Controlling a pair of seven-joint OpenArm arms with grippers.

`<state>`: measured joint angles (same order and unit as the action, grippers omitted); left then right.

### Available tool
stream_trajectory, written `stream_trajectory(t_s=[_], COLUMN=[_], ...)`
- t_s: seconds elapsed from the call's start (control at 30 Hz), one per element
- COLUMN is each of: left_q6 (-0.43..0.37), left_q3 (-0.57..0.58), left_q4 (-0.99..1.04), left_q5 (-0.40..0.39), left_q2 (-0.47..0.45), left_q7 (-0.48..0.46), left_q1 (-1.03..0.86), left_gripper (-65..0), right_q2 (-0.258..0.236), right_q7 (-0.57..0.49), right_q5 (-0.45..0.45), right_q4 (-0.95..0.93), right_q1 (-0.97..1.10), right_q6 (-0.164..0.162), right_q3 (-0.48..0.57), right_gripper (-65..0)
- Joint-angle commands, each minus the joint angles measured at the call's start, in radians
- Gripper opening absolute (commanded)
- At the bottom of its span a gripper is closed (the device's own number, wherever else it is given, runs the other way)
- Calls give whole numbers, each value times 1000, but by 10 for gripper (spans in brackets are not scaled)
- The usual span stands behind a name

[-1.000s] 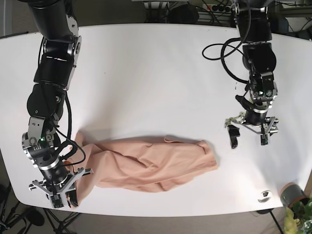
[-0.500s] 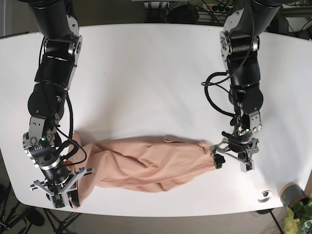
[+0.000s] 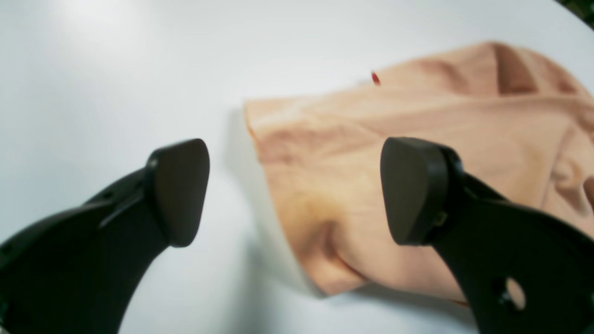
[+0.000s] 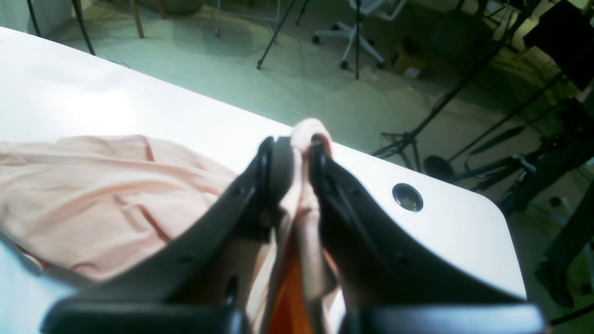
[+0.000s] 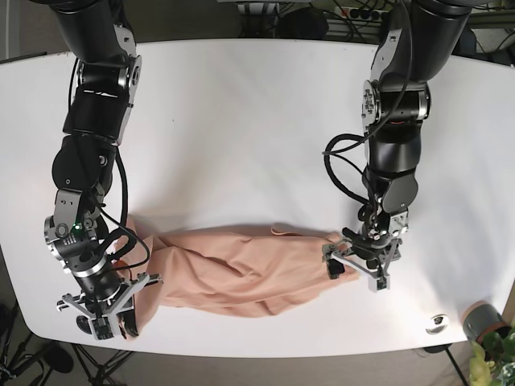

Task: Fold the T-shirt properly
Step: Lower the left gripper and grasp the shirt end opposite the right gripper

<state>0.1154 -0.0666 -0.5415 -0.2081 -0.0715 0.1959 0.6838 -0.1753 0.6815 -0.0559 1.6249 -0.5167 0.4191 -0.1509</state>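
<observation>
The peach T-shirt (image 5: 249, 269) lies bunched in a long strip across the front of the white table (image 5: 241, 121). My left gripper (image 5: 354, 273) is low at the shirt's right end. In the left wrist view it (image 3: 294, 192) is open, its black fingers (image 3: 178, 192) straddling the T-shirt's (image 3: 464, 120) folded corner. My right gripper (image 5: 109, 320) is at the shirt's left end near the front table edge. The right wrist view shows it (image 4: 301, 157) shut on a pinch of the T-shirt (image 4: 93, 185), with cloth sticking out above the tips.
A round insert (image 5: 436, 322) sits in the table's front right corner, with a potted plant (image 5: 487, 338) just beyond the edge. Cables (image 5: 354, 12) run behind the table. The floor beyond the near edge holds a chair (image 4: 357, 28) and stands.
My left arm swept down and left from the bare table to the shirt's right end, where its open fingers now straddle the corner. The right gripper stayed shut on the left end, shifting slightly.
</observation>
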Motion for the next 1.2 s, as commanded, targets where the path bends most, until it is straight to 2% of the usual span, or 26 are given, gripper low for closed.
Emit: stream_trajectory(t_s=[0.0,0.2,0.37,0.53,0.63,0.73,0.93,1.0,1.17], left_q6=[5,2,0,0,0,0,0,0,0], left_q3=[3,3,1,0,-2,-2,-2,-2,-3], left_q4=[62,219,235,235,235,235,226,186,25], left_q5=[-6,-6,-6,-6,-6,-6,-6,-6,-7], left_q2=[11,28,66,68,63,62,57,48,25], left_q7=[-60,-175,-181,-181,-181,-181,-183,-177,-98], left_q1=[67,99,103,103,99,99,84,61,-31], left_gripper=[-117,-117,-115,-124,-207,-351,-514,-557,-565], right_q2=[12,24,27,38,46,46,47,50,49], right_q7=[-36,-36,-35,-33,-12,-6,-1,-1,1], right_q5=[-11,-11,-11,-11,-11,-11,-11,-11,-11], right_q4=[22,59,113,114,111,114,113,114,140], right_q1=[-35,-13,10,17,17,19,14,16,22], right_q6=[-4,-4,-4,-4,-4,-4,-4,-4,-4], right_q3=[-2,0,1,1,1,0,0,0,0], right_gripper=[-650,-650,-650,-650,-650,-650,-650,-650,-650])
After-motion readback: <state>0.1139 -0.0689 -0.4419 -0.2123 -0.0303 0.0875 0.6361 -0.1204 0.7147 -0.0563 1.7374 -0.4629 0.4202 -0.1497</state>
